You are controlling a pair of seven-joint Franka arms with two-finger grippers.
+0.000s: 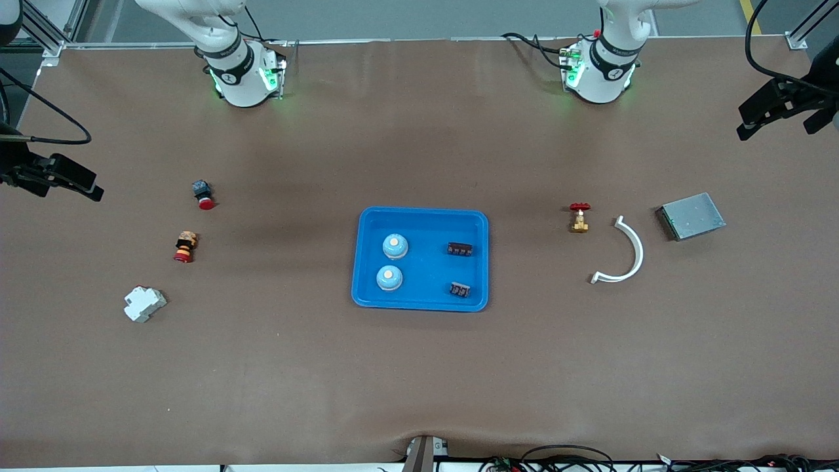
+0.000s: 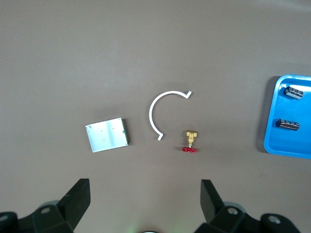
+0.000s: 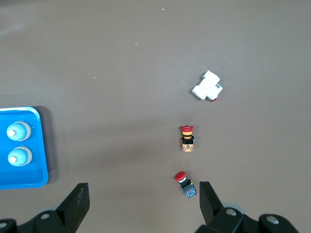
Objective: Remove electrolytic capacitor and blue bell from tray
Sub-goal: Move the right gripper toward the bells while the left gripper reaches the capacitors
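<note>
Two bells (image 1: 395,246) (image 1: 389,278) and two capacitors (image 1: 460,249) (image 1: 460,289) lie in the blue tray (image 1: 423,304) at the centre of the front view, bells toward the right arm's end, capacitors toward the left arm's. The left gripper (image 2: 145,194) hangs with jaws open over the valve (image 2: 190,141), white arc (image 2: 160,111) and grey plate (image 2: 107,134). The right gripper (image 3: 144,196), jaws open too, hangs over two red-capped buttons (image 3: 185,183) (image 3: 187,137) and a white block (image 3: 208,86). Both arms wait at the upper corners of the worktop (image 1: 419,380).

Brown table (image 1: 419,380) bears blue tray (image 1: 367,262), valve (image 1: 579,217), white arc (image 1: 629,252), metal plate (image 1: 691,216), breaker (image 1: 144,304).
</note>
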